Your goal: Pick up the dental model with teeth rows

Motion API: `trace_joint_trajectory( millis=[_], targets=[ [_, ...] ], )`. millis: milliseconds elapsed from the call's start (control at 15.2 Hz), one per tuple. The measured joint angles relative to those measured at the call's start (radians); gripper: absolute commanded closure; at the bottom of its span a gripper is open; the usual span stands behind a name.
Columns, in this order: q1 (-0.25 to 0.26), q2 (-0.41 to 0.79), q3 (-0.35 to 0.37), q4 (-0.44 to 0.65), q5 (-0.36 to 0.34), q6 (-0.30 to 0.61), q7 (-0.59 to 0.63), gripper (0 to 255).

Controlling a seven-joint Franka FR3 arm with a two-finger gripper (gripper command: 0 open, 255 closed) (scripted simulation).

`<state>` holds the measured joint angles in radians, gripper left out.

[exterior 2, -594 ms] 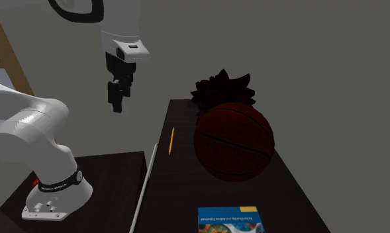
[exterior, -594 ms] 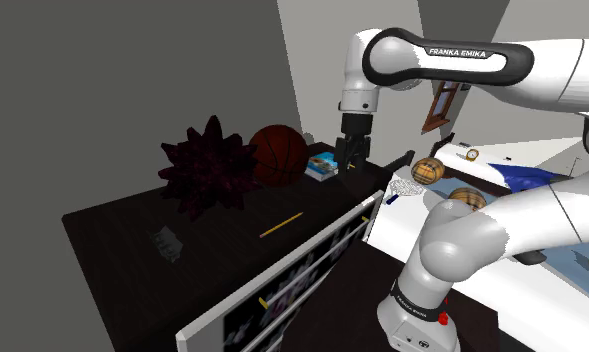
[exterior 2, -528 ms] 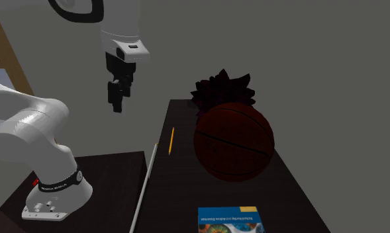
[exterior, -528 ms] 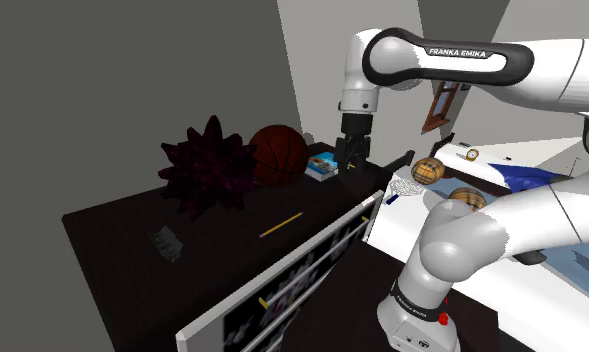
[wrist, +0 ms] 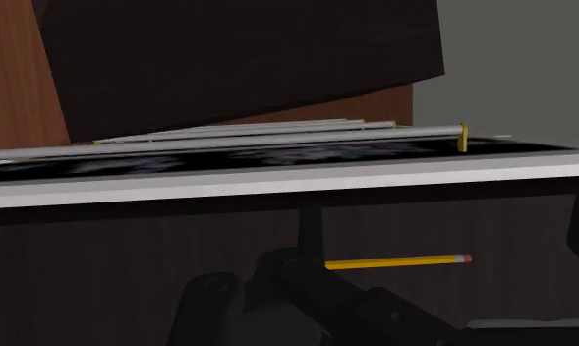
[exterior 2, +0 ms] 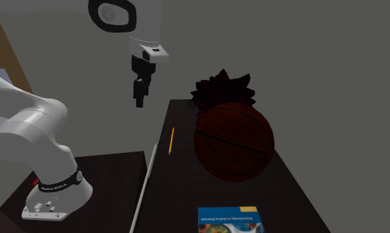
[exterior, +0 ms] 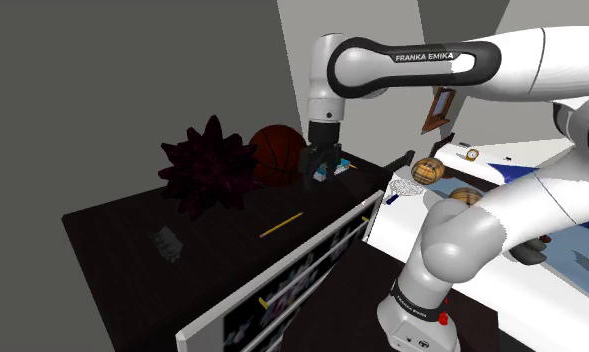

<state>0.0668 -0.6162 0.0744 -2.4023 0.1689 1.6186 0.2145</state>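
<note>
The dental model (exterior: pixel 165 243) is a small grey lump on the dark cabinet top (exterior: pixel 112 270), towards the shoulder view's left. My black gripper (exterior: pixel 318 176) hangs far from it, out beyond the cabinet's robot-side edge, in front of the basketball (exterior: pixel 279 153) and the book. Its fingers stand a little apart with nothing between them. In the second exterior view the gripper (exterior 2: pixel 140 102) hovers just beyond the cabinet's left edge, above the pencil (exterior 2: pixel 171 140). The wrist view looks across the cabinet's edge at the pencil (wrist: pixel 397 262).
A dark red spiky ornament (exterior: pixel 207 165) stands beside the basketball (exterior 2: pixel 234 140). A yellow pencil (exterior: pixel 281 224) lies mid-top. A blue book (exterior 2: pixel 230 220) rests near the ball. A white front panel (exterior: pixel 282 275) edges the cabinet. A white table (exterior: pixel 502 160) with round objects lies right.
The arm has swung towards the shoulder view's left, bringing the gripper closer to the cabinet's robot-side edge, in front of the book. The objects have not moved.
</note>
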Motion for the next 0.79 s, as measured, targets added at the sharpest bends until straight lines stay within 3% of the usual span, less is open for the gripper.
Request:
trace_joint_trajectory(
  millis=[330, 792],
  targets=[
    [0.025, 0.152, 0.093, 0.07, 0.017, 0.104, 0.1, 0],
    [0.052, 0.388, 0.211, 0.219, -0.019, 0.211, 0.262, 0]
  ],
)
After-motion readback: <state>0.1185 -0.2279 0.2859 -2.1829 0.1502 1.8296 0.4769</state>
